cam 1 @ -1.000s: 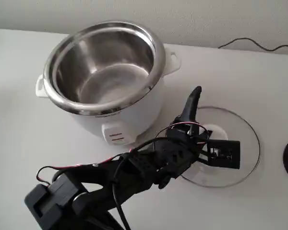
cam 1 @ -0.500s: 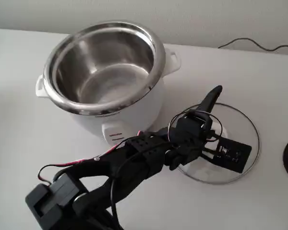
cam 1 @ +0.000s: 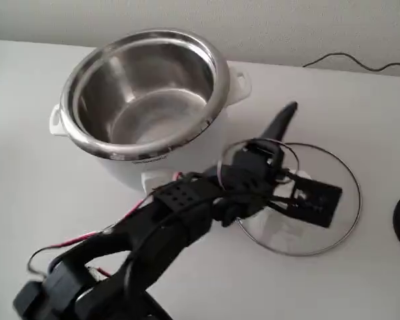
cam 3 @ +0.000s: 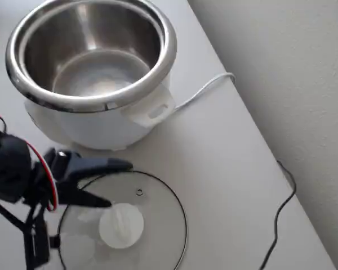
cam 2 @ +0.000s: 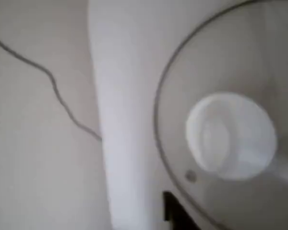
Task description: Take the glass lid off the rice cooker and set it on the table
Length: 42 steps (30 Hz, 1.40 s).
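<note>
The glass lid (cam 3: 152, 225) lies flat on the table (cam 1: 360, 107) beside the open rice cooker (cam 1: 147, 100). The gripper (cam 3: 110, 183) hovers spread above it, released; the wrist view shows its white knob (cam 2: 230, 136) and steam hole.

Overhead view stood behind my base, high and tilted down, facing the wall at 12 o'clock. It took in the rice cooker (cam 1: 147, 107) at 11 o'clock and the glass lid (cam 1: 300, 200) at 3 o'clock on the table (cam 1: 360, 113).

Fixed view looked nearly straight down, closer in, wall running along its 3 o'clock side; rice cooker (cam 3: 93, 67) at 11, glass lid (cam 3: 124, 222) at 6. Both shared cooker, lid and my gripper (cam 3: 110, 183).

Wrist view sat very near the table, blurred, glass lid (cam 2: 230, 139) at 3 o'clock.
</note>
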Tool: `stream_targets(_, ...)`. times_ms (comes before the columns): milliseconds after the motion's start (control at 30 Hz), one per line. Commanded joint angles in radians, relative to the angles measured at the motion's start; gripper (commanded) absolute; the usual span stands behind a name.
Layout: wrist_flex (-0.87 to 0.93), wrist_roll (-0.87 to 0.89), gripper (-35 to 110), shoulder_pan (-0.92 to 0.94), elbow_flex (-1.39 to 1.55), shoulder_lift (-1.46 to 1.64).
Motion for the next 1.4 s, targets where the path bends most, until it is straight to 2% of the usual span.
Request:
stream_targets(0,0.121,-0.003,58,-0.066,0.014,0.235)
stream_targets(233,0.279,-0.017,51,-0.196,0.189,0.548)
stream_targets(500,0.391,-0.034,16,-0.285,0.462,0.928)
stream_targets(733,0.543,-0.049,1,-0.351,0.681,1.259)
stream_targets(833,0.607,-0.058,0,-0.367,0.741,1.315)
stream_targets(1033,0.607,-0.052,0,-0.348,0.862,1.315)
stream_targets(1367,0.612,-0.006,0,-0.298,0.864,1.313)
